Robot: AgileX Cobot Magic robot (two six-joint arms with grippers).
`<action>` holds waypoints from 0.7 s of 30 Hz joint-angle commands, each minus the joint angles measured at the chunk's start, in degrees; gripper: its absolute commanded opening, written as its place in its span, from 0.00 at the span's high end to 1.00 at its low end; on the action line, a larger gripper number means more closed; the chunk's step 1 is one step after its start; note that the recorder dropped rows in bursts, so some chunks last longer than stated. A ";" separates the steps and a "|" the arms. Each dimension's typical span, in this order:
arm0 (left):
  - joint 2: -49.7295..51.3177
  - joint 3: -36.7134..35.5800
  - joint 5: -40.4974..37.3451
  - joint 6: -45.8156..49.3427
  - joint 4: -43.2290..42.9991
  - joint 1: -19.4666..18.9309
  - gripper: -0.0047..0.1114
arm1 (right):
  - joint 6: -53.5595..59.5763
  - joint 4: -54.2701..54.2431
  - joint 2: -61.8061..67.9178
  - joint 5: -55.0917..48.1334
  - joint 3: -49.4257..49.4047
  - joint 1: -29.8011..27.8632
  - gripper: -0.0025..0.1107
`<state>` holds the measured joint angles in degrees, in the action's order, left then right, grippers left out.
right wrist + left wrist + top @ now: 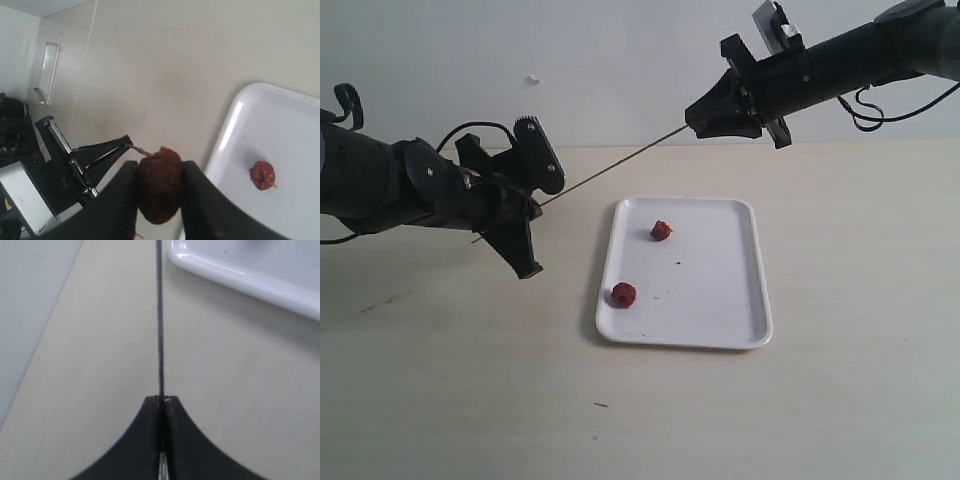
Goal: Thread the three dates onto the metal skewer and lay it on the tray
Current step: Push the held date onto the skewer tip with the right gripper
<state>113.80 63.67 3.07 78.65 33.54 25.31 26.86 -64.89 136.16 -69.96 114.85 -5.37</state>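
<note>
Pressed together on a thin grey metal skewer (160, 330), the left gripper (162, 400) is held low over the beige counter (470, 380). The rod is slanted up rightward to the raised right gripper (692, 120), by which a dark brown wrinkled date (160, 182) is pinched. Two red-brown dates (623, 294) (661, 231) are seen lying on the flat white rectangular tray (720, 280).

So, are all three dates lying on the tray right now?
No, only two dates lie on the tray; the right gripper holds the third date.

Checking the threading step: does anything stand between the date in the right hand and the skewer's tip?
Nothing visible does. The date in the right hand sits right at the tip of the metal skewer, seemingly touching it.
</note>
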 commanded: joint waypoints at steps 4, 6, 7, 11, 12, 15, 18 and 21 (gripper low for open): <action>-0.11 -0.15 0.02 -0.62 -0.11 -0.18 0.96 | 0.49 -0.29 -0.19 0.00 0.50 0.05 0.73; -0.11 -0.15 -0.48 -0.62 -0.11 -0.18 0.96 | 0.49 -0.29 -0.19 0.00 0.50 0.05 0.73; -0.11 -0.15 -0.71 -0.62 -0.11 -0.18 0.96 | 0.49 -0.29 -0.19 0.00 0.50 0.05 0.73; -0.11 -0.15 -0.70 -0.44 -0.11 -0.18 0.96 | 0.50 -0.15 -0.19 0.00 0.50 0.05 0.73; -0.11 -0.15 -0.81 -0.48 -0.11 -0.18 0.96 | 0.50 -0.15 -0.19 0.00 0.50 0.05 0.73; -0.11 -0.15 -1.06 -0.48 -0.24 -0.06 0.96 | 0.50 0.73 -0.19 0.00 0.50 0.05 0.73; -0.60 -0.15 -1.06 -0.48 -0.54 -0.06 0.96 | 0.50 1.45 -0.19 0.00 0.50 0.05 0.73; -1.85 -0.30 -0.99 -0.48 -1.46 0.31 0.96 | 0.50 1.45 -0.19 0.00 0.50 0.05 0.73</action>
<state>113.57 63.67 1.74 78.65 32.69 25.31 26.86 -63.75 136.16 -69.96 114.85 -5.37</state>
